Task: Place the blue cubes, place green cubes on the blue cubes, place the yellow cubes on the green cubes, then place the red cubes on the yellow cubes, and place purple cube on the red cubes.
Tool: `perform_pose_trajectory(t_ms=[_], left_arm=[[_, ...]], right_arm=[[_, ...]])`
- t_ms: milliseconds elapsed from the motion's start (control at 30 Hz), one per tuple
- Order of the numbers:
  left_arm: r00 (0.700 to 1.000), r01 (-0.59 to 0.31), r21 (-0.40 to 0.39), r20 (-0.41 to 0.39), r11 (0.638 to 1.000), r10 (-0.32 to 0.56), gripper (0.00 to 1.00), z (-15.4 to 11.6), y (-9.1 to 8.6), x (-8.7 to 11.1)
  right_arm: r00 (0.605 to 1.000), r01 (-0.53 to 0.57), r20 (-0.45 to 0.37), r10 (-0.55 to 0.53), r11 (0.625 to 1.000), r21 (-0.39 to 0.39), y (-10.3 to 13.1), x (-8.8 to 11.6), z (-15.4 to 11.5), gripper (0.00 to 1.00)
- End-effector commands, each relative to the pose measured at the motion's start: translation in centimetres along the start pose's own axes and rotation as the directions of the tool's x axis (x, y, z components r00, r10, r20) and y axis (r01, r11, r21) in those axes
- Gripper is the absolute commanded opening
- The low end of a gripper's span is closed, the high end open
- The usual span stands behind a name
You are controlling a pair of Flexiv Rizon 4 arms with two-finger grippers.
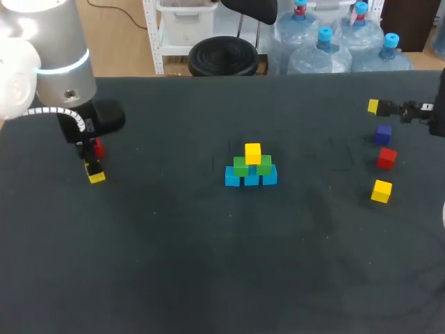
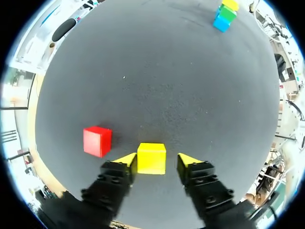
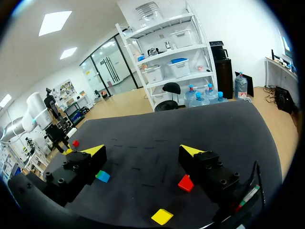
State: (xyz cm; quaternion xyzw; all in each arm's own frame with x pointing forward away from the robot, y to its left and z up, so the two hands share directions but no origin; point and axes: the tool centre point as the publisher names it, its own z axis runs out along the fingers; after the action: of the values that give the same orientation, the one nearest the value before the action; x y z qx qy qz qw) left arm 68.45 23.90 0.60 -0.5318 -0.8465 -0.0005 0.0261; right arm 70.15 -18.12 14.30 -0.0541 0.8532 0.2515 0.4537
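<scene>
In mid-table stands a stack: three blue cubes (image 1: 251,178) in a row, two green cubes (image 1: 240,165) on them, one yellow cube (image 1: 253,153) on top. My left gripper (image 1: 92,161) is at the far left, low over the table. Between its fingers lies a yellow cube (image 2: 151,158); one finger (image 2: 125,160) is against it and the other stands a little apart, so the gripper is open. A red cube (image 2: 97,141) sits beside it. My right gripper (image 3: 143,152) hovers open and empty at the far right, near a purple cube (image 1: 383,133), a red cube (image 1: 386,158) and a yellow cube (image 1: 381,190).
The dark table (image 1: 208,264) has bare cloth between the stack and both arms and across the whole front. The right-hand cubes lie close to the table's right edge.
</scene>
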Motion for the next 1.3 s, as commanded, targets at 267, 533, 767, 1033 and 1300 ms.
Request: perform_pose_trajectory(t_ms=[267, 533, 767, 1033, 1300], left_arm=[[1.0, -0.001, 0.004, 0.002, 1.0, 0.001, 0.0, -0.4, 0.1, -0.5], [0.996, -0.079, -0.009, 0.032, 0.997, 0.079, 0.0, -2.5, -1.3, -1.8], [0.985, -0.171, -0.023, 0.034, 0.985, 0.172, 0.0, -4.6, -2.7, -3.3], [0.976, -0.217, -0.026, 0.015, 0.976, 0.217, 0.0, -7.0, -3.8, -5.2], [0.995, -0.091, -0.031, 0.034, 0.995, 0.092, 0.0, -8.7, -2.6, -6.6]], right_arm=[[1.0, -0.001, -0.002, 0.001, 1.0, -0.002, 0.0, 0.0, -0.1, 1.0], [1.0, -0.001, -0.002, 0.001, 1.0, -0.002, 0.0, 0.0, -0.1, 1.0], [1.0, -0.001, -0.002, 0.001, 1.0, -0.002, 0.0, 0.0, -0.1, 1.0], [1.0, -0.001, -0.002, 0.001, 1.0, -0.002, 0.0, 0.0, -0.1, 1.0], [1.0, -0.001, -0.002, 0.001, 1.0, -0.002, 0.0, 0.0, -0.1, 1.0]])
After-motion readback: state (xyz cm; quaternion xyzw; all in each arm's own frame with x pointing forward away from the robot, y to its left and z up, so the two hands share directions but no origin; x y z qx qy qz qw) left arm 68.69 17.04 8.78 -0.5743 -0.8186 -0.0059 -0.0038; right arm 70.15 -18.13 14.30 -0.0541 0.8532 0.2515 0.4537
